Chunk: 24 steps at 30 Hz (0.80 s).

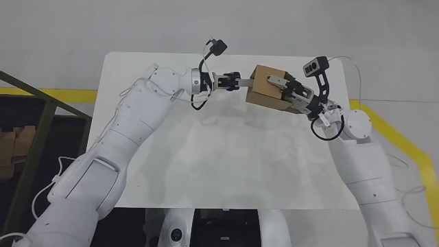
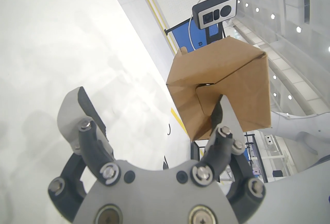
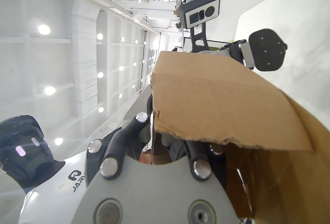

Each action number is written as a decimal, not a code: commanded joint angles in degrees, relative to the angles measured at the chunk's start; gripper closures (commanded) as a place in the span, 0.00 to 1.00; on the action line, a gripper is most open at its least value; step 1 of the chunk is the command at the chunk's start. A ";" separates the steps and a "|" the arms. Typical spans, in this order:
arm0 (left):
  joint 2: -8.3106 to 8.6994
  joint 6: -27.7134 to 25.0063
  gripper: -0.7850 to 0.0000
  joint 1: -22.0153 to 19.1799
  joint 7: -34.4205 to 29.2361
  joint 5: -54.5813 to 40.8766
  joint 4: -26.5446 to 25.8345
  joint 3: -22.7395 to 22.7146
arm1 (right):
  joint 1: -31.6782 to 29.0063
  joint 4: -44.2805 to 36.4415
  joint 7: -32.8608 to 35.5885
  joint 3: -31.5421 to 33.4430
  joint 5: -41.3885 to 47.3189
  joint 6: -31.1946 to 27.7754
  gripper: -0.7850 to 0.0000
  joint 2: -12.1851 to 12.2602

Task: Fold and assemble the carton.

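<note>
Holding the brown corrugated carton (image 1: 264, 90) up over the smooth white bench's (image 1: 206, 165) far edge, my right gripper (image 1: 282, 86) was clamped on one raw-edged wall. Left gripper (image 1: 241, 81) was spread wide, one flat rubber-padded finger (image 2: 228, 114) pressed on a creased end flap. Looked fairly boxy.

Clad in glossy white on both arms (image 1: 130, 127); black cables (image 1: 319, 129) looped at wrists; grey tool (image 2: 152, 95) plate studded with silver screws (image 2: 202, 173), black finger pads (image 2: 90, 106).
</note>
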 commanded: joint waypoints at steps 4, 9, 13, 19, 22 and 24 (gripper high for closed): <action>-0.24 -0.03 0.00 -0.34 -0.14 -0.29 0.13 0.11 | 0.22 0.27 0.19 -0.20 -0.03 0.04 1.00 -0.07; -0.45 -0.14 0.00 -0.61 -0.20 -0.39 0.22 0.18 | 0.46 0.65 0.58 -0.38 0.11 0.04 1.00 -0.13; -0.62 -0.13 0.00 -0.75 -0.18 -0.36 0.24 0.28 | 0.65 0.96 0.69 -0.45 0.12 0.01 1.00 -0.18; -0.92 -0.08 0.00 -1.02 -0.32 -0.12 0.17 0.65 | 0.73 1.17 0.87 -0.49 0.29 -0.05 1.00 -0.23; -1.04 -0.19 0.00 -1.10 -0.27 -0.10 0.18 0.70 | 0.79 1.22 0.97 -0.57 0.20 -0.04 1.00 -0.26; -1.09 -0.35 0.00 -1.11 -0.28 -0.08 0.24 0.68 | 0.84 1.23 1.13 -0.64 0.27 -0.01 1.00 -0.28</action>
